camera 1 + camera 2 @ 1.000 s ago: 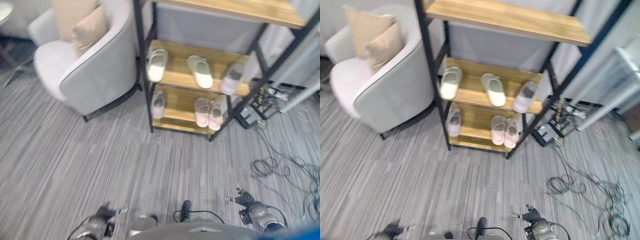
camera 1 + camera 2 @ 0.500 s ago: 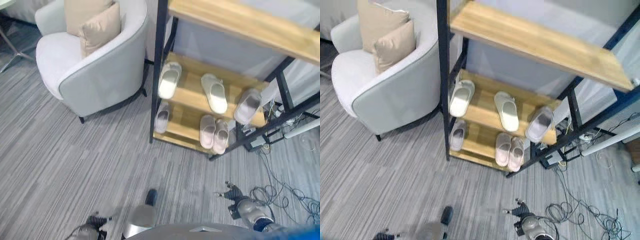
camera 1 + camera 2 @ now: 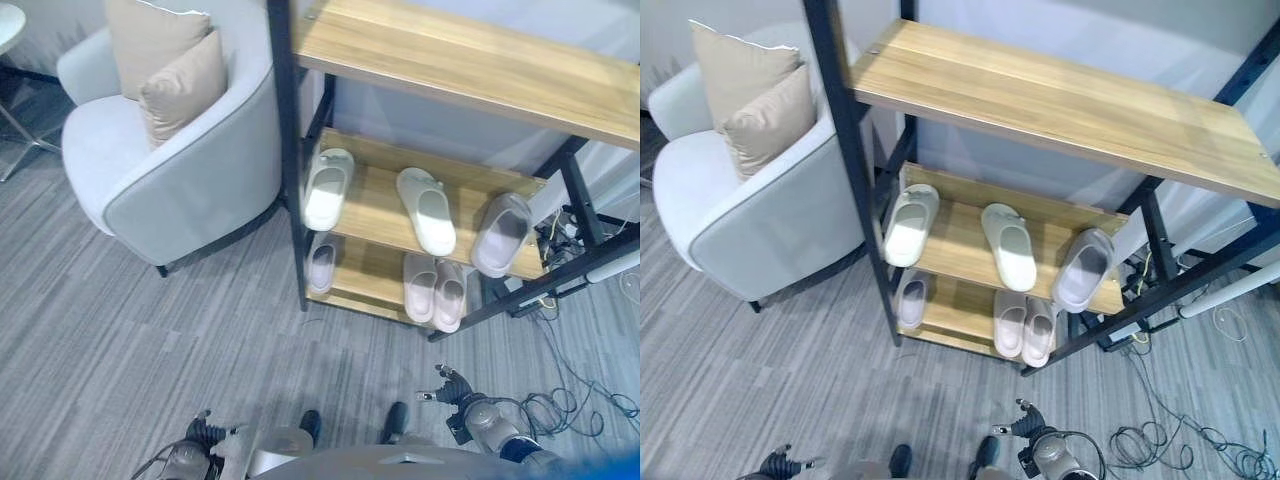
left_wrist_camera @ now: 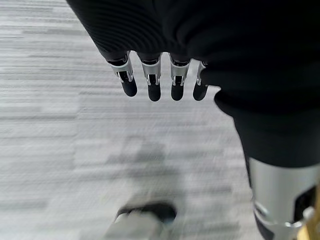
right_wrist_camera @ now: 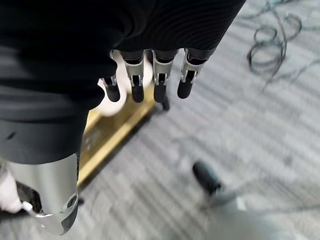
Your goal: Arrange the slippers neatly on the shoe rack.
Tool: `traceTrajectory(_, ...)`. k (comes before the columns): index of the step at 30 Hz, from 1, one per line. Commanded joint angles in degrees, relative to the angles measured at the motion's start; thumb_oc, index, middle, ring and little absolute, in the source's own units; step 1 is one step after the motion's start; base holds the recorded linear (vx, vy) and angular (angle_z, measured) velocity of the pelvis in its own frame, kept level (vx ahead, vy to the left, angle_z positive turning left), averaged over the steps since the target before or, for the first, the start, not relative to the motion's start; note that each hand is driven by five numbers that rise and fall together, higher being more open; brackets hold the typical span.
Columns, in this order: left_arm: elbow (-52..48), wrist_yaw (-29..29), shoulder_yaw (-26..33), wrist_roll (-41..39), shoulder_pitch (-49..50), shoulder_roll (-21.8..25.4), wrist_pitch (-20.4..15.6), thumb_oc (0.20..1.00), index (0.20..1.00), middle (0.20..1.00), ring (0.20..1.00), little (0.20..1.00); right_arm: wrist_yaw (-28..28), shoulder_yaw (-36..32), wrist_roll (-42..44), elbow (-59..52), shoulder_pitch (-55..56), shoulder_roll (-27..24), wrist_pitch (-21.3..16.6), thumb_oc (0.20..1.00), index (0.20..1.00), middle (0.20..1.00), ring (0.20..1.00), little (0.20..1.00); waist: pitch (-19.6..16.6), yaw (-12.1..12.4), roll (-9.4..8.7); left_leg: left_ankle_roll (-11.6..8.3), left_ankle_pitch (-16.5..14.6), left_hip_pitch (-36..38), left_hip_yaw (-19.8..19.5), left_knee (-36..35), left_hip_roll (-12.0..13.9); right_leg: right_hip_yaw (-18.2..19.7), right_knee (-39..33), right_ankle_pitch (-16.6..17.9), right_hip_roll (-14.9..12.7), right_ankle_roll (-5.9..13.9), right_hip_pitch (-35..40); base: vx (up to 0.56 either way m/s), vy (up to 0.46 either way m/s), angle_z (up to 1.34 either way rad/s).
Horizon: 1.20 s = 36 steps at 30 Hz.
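The shoe rack (image 3: 292, 150) has a black frame and wooden shelves. Its middle shelf carries a pale green slipper (image 3: 327, 188) at the left, a white slipper (image 3: 426, 210) in the middle and a grey slipper (image 3: 501, 234) angled at the right end. On the bottom shelf lie a single grey slipper (image 3: 322, 265) at the left and a pink pair (image 3: 433, 290) side by side. My left hand (image 4: 154, 82) and right hand (image 5: 159, 80) hang low over the carpet in front of the rack, fingers straight, holding nothing.
A light grey armchair (image 3: 190, 185) with two beige cushions (image 3: 175, 80) stands just left of the rack. Loose cables (image 3: 585, 400) lie on the carpet at the right. The rack's top shelf (image 3: 460, 65) is bare wood.
The camera has moved: the rack sits nearer and more of its top shelf shows. The slippers keep their places and both hands stay low with nothing in them.
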Motion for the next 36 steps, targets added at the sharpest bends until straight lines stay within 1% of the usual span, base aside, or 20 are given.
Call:
traceTrajectory(1, 2.0, 0.2, 0.6, 1.7, -4.4, 0.3, -0.7, 1.0, 1.0, 1.0, 1.0, 1.0, -0.2, 0.2, -0.6, -1.5, -2.5, -2.7, -0.9, 1.0, 1.0, 1.0, 1.0, 1.0, 0.7, 1.0, 3.07, -3.57, 0.5, -2.2, -3.5, -2.3, 6.2, -1.4, 4.5, -5.4, 0.2, 3.43, 2.0, 0.06, -0.132, 0.13)
traceTrajectory(6, -0.5, 0.5, -2.3, 1.7, -6.6, -1.2, -1.2, 1.0, 1.0, 1.0, 1.0, 1.0, 0.3, 3.1, -1.8, -5.2, -4.6, -3.5, -1.8, 1.0, 1.0, 1.0, 1.0, 1.0, 1.0, 1.5, 4.93, -4.55, 2.5, -3.8, -6.4, -3.6, 6.6, -4.7, 5.0, -7.4, 1.1, 2.47, 2.6, 0.0, -0.065, 0.31)
traceTrajectory(12, -1.2, 0.1, -3.5, 2.2, -7.4, -1.8, -1.5, 1.0, 1.0, 1.0, 1.0, 1.0, 2.7, 8.5, -3.5, -9.0, -7.4, -2.1, -3.0, 1.0, 1.0, 1.0, 1.0, 1.0, 0.4, 2.7, 5.17, -4.8, 2.6, -3.4, -7.2, -3.6, 6.4, -5.6, 2.5, -7.5, 1.8, 2.12, 4.9, 0.05, -0.008, 0.12)
traceTrajectory(13, -0.9, -0.7, -5.9, 3.0, -8.5, -2.4, -1.3, 1.0, 1.0, 1.0, 1.0, 1.0, 4.3, 10.7, -0.6, -8.4, -11.1, -0.2, -7.0, 1.0, 1.0, 1.0, 1.0, 1.0, 0.2, 3.7, 5.89, -4.81, 2.4, -2.8, -6.9, -3.6, 6.5, -5.6, 1.9, -7.6, 1.9, 2.15, 6.0, 0.1, 0.117, -0.05)
traceTrajectory(14, -1.7, -1.6, -6.2, 4.8, -8.2, -4.4, -1.3, 1.0, 1.0, 1.0, 1.0, 1.0, 5.9, 8.5, -1.3, -5.5, -7.4, -1.6, -8.5, 1.0, 1.0, 1.0, 1.0, 1.0, -0.2, 3.1, 6.81, -4.75, 2.2, -2.5, -6.8, -3.6, 6.1, -5.9, 1.4, -7.6, 1.8, 2.23, 6.5, 0.08, 0.126, 0.03)
traceTrajectory(15, -2.7, -1.1, -6.5, 4.9, -6.3, -4.0, -1.7, 1.0, 1.0, 1.0, 1.0, 1.0, 5.0, 10.1, 0.2, -8.7, -11.7, 1.1, -8.0, 1.0, 1.0, 1.0, 1.0, 1.0, -0.3, 4.6, 7.04, -4.85, 2.3, -2.5, -7.2, -3.6, 6.0, -6.3, 1.1, -7.6, 1.7, 2.19, 6.8, 0.02, 0.104, 0.14)
traceTrajectory(16, -3.6, -0.3, -4.4, 4.9, -5.1, -3.6, -1.9, 1.0, 1.0, 1.0, 1.0, 1.0, 6.3, 8.1, -1.7, -13.8, -8.2, -2.2, -4.3, 1.0, 1.0, 1.0, 1.0, 1.0, -0.2, 3.8, 6.71, -4.93, 2.3, -2.7, -6.9, -3.6, 6.1, -5.9, 1.3, -7.7, 1.9, 2.22, 6.5, -0.01, 0.011, 0.07)
traceTrajectory(18, -2.4, -1.6, -4.6, 4.3, -5.1, -3.9, -1.7, 1.0, 1.0, 1.0, 1.0, 1.0, 10.3, 12.9, 0.0, -16.7, -2.6, -2.9, -7.1, 1.0, 1.0, 1.0, 1.0, 1.0, -0.2, 3.3, 5.84, -5.05, 2.1, -2.5, -6.6, -3.6, 6.3, -5.6, 1.0, -7.8, 2.2, 2.03, 6.7, 0.0, -0.014, -0.03)
traceTrajectory(19, -2.5, -1.5, -4.8, 4.8, -4.8, -3.4, -1.9, 1.0, 1.0, 1.0, 1.0, 1.0, 10.6, 14.7, -0.8, -22.2, -4.1, -3.6, -6.6, 1.0, 1.0, 1.0, 1.0, 1.0, 0.0, 3.5, 5.63, -5.16, 2.1, -2.5, -7.0, -3.6, 6.4, -5.8, 0.9, -7.9, 2.2, 2.01, 6.9, -0.02, -0.022, -0.08)
traceTrajectory(21, -2.4, -1.3, -5.0, 4.9, -4.7, -3.2, -2.2, 1.0, 1.0, 1.0, 1.0, 1.0, 10.1, 15.8, 0.1, -22.1, -5.6, -2.6, -6.9, 1.0, 1.0, 1.0, 1.0, 1.0, 0.1, 3.9, 5.56, -5.16, 2.2, -2.7, -7.2, -3.6, 6.3, -5.9, 1.0, -8.0, 2.2, 2.01, 6.9, -0.03, 0.015, -0.11)
traceTrajectory(22, -1.9, -1.2, -5.0, 4.1, -4.4, -4.1, -2.3, 1.0, 1.0, 1.0, 1.0, 1.0, 13.3, 18.2, 4.5, -22.8, -4.9, -0.8, -8.5, 1.0, 1.0, 1.0, 1.0, 1.0, 0.5, 3.8, 5.87, -5.15, 2.4, -3.0, -7.2, -3.6, 6.2, -5.8, 1.0, -7.8, 2.1, 2.15, 6.6, -0.03, 0.064, 0.09)
traceTrajectory(24, -2.7, -0.8, -6.1, 5.2, -3.8, -3.9, -2.8, 1.0, 1.0, 1.0, 1.0, 1.0, 11.4, 18.6, 5.5, -23.1, -7.2, -0.2, -10.6, 1.0, 1.0, 1.0, 1.0, 1.0, 0.6, 4.7, 6.19, -5.32, 2.2, -2.7, -7.2, -3.6, 6.3, -6.0, 1.0, -8.0, 2.1, 2.13, 7.0, -0.01, 0.032, 0.06)
traceTrajectory(25, -2.8, -0.3, -5.1, 5.4, -3.2, -3.6, -2.3, 1.0, 1.0, 1.0, 1.0, 1.0, 10.7, 18.3, -0.4, -33.0, -10.2, -4.7, -7.9, 1.0, 1.0, 1.0, 1.0, 1.0, 0.5, 4.3, 5.84, -5.3, 2.3, -3.0, -7.2, -3.6, 6.2, -5.9, 1.1, -8.0, 2.0, 2.22, 6.7, 0.0, 0.018, -0.07)
traceTrajectory(26, -2.3, -0.2, -4.7, 4.8, -3.7, -3.4, -2.3, 1.0, 1.0, 1.0, 1.0, 1.0, 10.3, 18.7, -1.2, -35.0, -12.4, -4.7, -7.8, 1.0, 1.0, 1.0, 1.0, 1.0, 0.4, 4.1, 5.55, -5.26, 2.2, -3.0, -7.0, -3.6, 6.3, -5.6, 1.1, -8.0, 2.0, 2.23, 6.5, 0.01, 0.027, 0.08)
traceTrajectory(27, -1.8, -0.1, -3.9, 4.0, -3.6, -3.8, -2.1, 1.0, 1.0, 1.0, 1.0, 1.0, 11.0, 19.2, -0.8, -40.5, -12.0, -7.2, -10.0, 1.0, 1.0, 1.0, 1.0, 1.0, 0.4, 4.0, 5.44, -5.26, 2.2, -2.9, -6.9, -3.6, 6.3, -5.4, 1.1, -7.9, 2.0, 2.29, 6.6, 0.01, 0.031, 0.07)
traceTrajectory(28, -2.3, 0.3, -3.8, 4.3, -3.0, -4.0, -2.6, 1.0, 1.0, 1.0, 1.0, 1.0, 9.4, 16.3, -0.4, -49.7, -12.0, -10.9, -10.9, 1.0, 1.0, 1.0, 1.0, 1.0, 0.2, 3.7, 5.12, -5.3, 2.2, -3.0, -6.9, -3.6, 6.3, -5.5, 1.1, -7.8, 2.0, 2.39, 6.5, 0.01, 0.031, 0.09)
traceTrajectory(30, -2.1, 0.0, -3.5, 3.8, -2.7, -3.8, -2.4, 1.0, 1.0, 1.0, 1.0, 1.0, 9.4, 14.1, -0.4, -51.6, -12.8, -12.6, -9.9, 1.0, 1.0, 1.0, 1.0, 1.0, -0.1, 3.6, 4.86, -5.28, 2.2, -3.1, -6.9, -3.6, 6.3, -5.5, 1.0, -7.6, 2.0, 2.44, 6.4, 0.0, 0.0, 0.0)
traceTrajectory(32, -2.1, -0.3, -2.7, 3.2, -2.1, -3.5, -2.6, 1.0, 1.0, 1.0, 1.0, 1.0, 8.1, 9.3, 1.0, -60.5, -13.0, -16.5, -10.2, 1.0, 1.0, 1.0, 1.0, 1.0, -0.1, 3.2, 4.46, -5.32, 2.2, -3.4, -6.8, -3.6, 6.3, -5.3, 0.8, -7.4, 2.0, 2.56, 6.2, 0.01, 0.018, -0.05)
traceTrajectory(34, -2.8, -0.6, -2.8, 2.9, -1.6, -3.8, -3.0, 1.0, 1.0, 1.0, 1.0, 1.0, 4.0, 5.5, -3.7, -61.0, -14.4, -18.0, -10.9, 1.0, 1.0, 1.0, 1.0, 1.0, 0.1, 3.3, 4.52, -5.31, 2.4, -4.1, -6.8, -3.6, 6.3, -5.1, 0.8, -7.2, 2.1, 2.7, 5.6, -0.01, 0.027, -0.12)
traceTrajectory(36, -3.3, -0.8, -3.5, 2.7, -1.7, -4.1, -2.9, 1.0, 1.0, 1.0, 1.0, 1.0, -0.3, 2.7, -6.8, -58.3, -18.0, -17.5, -9.3, 1.0, 1.0, 1.0, 1.0, 1.0, 0.2, 3.5, 4.41, -5.27, 2.5, -4.6, -6.9, -3.6, 6.2, -5.1, 0.7, -7.1, 2.1, 2.63, 5.2, 0.01, 0.013, -0.14)
